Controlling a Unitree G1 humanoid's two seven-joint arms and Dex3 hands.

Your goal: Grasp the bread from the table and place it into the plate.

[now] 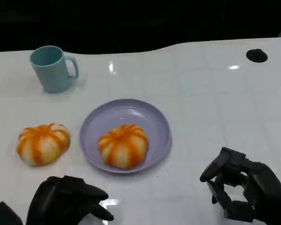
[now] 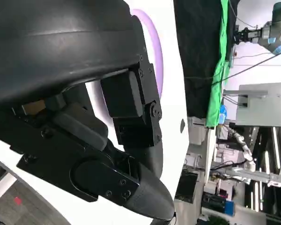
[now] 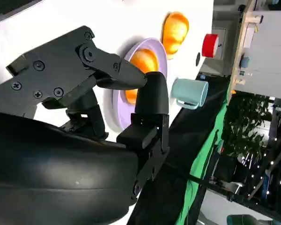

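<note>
One round orange-and-white striped bread roll (image 1: pixel 123 145) sits inside the shallow lilac plastic plate (image 1: pixel 155 120); a second identical roll (image 1: pixel 42 143) lies on the white table (image 1: pixel 201 93) just beside the plate, apparently pending. The left hand (image 1: pixel 68 202) and right hand (image 1: pixel 241 190) both hold nothing, fingers loosely apart.

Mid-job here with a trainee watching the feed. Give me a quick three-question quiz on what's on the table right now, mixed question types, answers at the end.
1. True or false: the plate holds nothing.
2. Which thing stands farthest from the robot? A) the cup B) the bun on the table C) the bun on the plate
3. Fill in: the left hand and the right hand each hold ____.

Key
1. False: one orange-striped bun lies on it.
2. A: the teal cup stands beyond the plate and the loose bun, toward the robot's left.
3. Nothing: both hang near the table's front edge, apart from the buns.
</note>
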